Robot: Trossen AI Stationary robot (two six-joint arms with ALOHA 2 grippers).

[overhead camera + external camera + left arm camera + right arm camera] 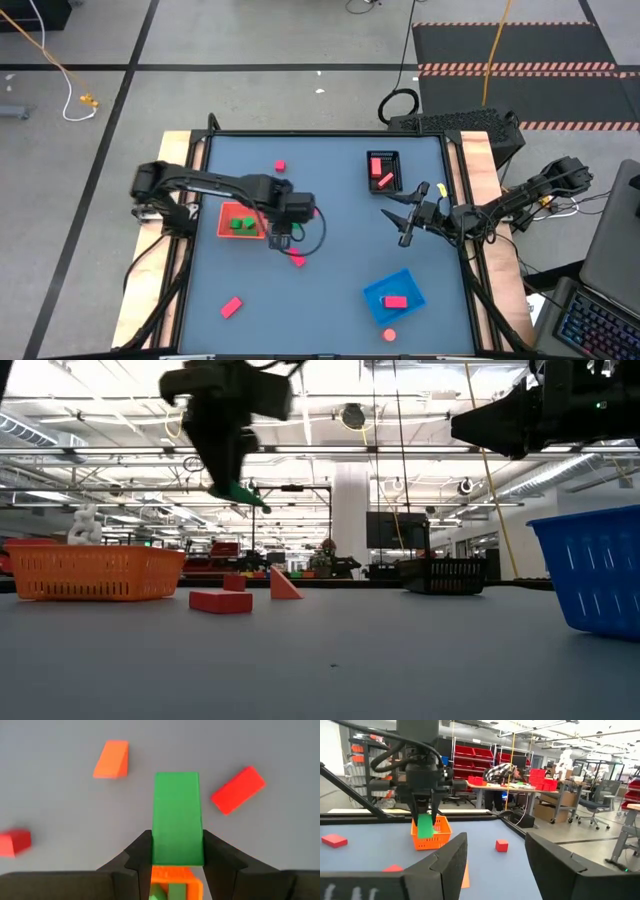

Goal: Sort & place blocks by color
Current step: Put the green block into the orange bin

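Note:
My left gripper (281, 236) is shut on a green bar block (177, 815), held above the table just right of the orange-red tray (226, 232). That tray holds green blocks (240, 223). The left gripper also shows in the low view (226, 470) and in the right wrist view (424, 815). My right gripper (405, 216) is open and empty above the table's right part, between the black tray (383, 172) and the blue tray (392, 296). Each of these two trays holds red blocks. Loose red blocks (231, 307) lie flat on the table. My left gripper pinches the green bar by its two long sides (156, 847) between its two fingers, at one end of the bar. The fingers point down from above, and the bar sticks out past the fingertips (425, 827). It is lifted clear of the table and the tray.
Loose red blocks (298, 260) lie at the far middle (280, 165), just below the left gripper and by the near edge (389, 336). An orange wedge (111, 759) and a red bar (238, 790) lie under the left gripper. A person (500, 772) is in the room behind the table.

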